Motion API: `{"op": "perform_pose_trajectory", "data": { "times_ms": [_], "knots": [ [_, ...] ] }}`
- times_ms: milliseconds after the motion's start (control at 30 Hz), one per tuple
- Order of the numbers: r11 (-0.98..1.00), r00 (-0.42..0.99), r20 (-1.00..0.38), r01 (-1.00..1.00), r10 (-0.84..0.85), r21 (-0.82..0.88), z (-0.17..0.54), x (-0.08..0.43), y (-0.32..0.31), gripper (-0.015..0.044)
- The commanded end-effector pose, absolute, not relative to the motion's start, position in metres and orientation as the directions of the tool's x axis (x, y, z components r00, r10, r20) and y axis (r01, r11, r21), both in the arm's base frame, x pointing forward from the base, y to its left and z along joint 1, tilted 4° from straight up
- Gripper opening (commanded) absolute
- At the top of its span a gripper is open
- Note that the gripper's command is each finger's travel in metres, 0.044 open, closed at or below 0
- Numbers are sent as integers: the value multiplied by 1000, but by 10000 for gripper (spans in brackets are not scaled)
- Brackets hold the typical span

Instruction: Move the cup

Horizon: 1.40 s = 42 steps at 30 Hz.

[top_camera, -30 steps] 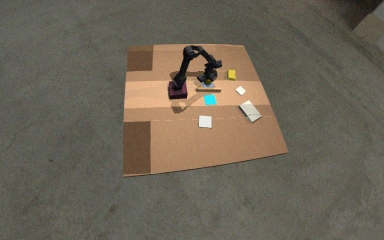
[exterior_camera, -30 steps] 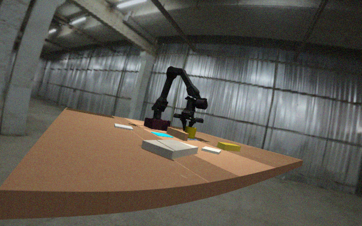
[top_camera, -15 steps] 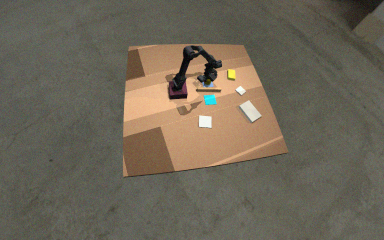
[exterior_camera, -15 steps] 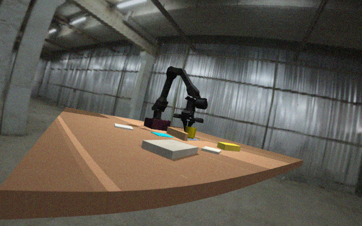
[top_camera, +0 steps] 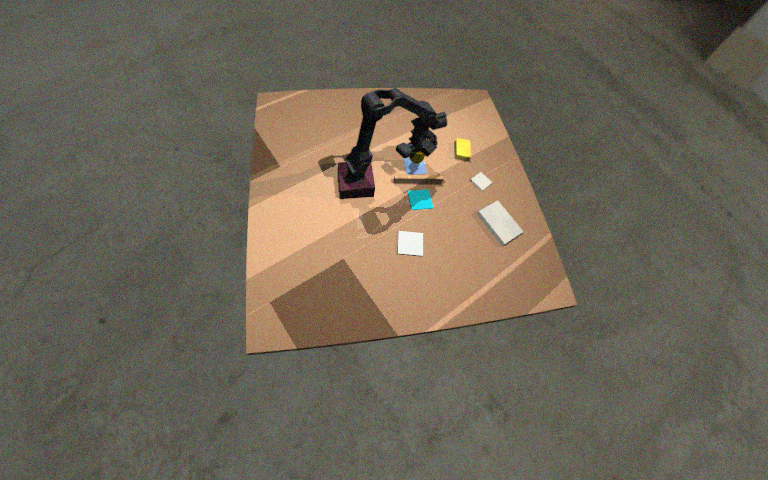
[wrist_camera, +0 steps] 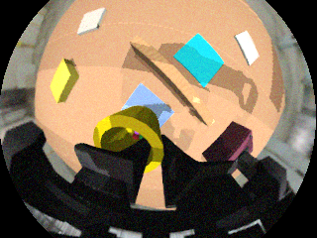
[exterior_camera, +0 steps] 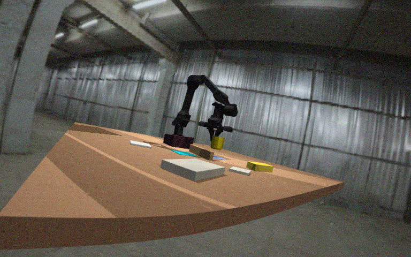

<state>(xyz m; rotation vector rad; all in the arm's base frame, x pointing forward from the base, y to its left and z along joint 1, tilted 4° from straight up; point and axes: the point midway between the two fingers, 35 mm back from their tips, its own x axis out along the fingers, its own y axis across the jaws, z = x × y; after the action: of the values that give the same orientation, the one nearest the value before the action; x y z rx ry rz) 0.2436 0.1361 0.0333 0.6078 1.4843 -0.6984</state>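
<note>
The yellow cup (top_camera: 417,158) (exterior_camera: 217,143) (wrist_camera: 149,119) is held upright or nearly so, off the table, above the blue pad (top_camera: 419,169) (exterior_camera: 219,157) (wrist_camera: 141,94). A few small coloured marbles (wrist_camera: 136,134) show inside it in the wrist view; the rest of its inside is hidden. My gripper (exterior_camera: 214,136) (wrist_camera: 157,136) is shut on the cup's wall at the rim. The cyan pad (top_camera: 420,199) (exterior_camera: 183,152) (wrist_camera: 198,59) lies flat with nothing on it, across a low wooden bar (top_camera: 417,180) (exterior_camera: 201,152) (wrist_camera: 170,79) from the blue pad.
A yellow block (top_camera: 462,148) (exterior_camera: 259,166) (wrist_camera: 64,80), a small white tile (top_camera: 481,181) (exterior_camera: 240,171) and a larger grey-white block (top_camera: 500,222) (exterior_camera: 193,168) lie beyond the pads. Another white tile (top_camera: 410,243) (exterior_camera: 140,143) lies past the cyan pad.
</note>
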Motion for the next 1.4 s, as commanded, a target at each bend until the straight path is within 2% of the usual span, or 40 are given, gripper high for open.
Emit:
{"op": "perform_pose_trajectory", "data": {
  "times_ms": [0, 800, 1367],
  "knots": [
    [667, -27, -999, 744, -41, -47, 49, 244, 137, 0],
    [669, -32, -999, 741, -44, -53, 54, 244, 136, 0],
    [667, -28, -999, 743, -45, -51, 55, 249, 102, 0]
  ]
}}
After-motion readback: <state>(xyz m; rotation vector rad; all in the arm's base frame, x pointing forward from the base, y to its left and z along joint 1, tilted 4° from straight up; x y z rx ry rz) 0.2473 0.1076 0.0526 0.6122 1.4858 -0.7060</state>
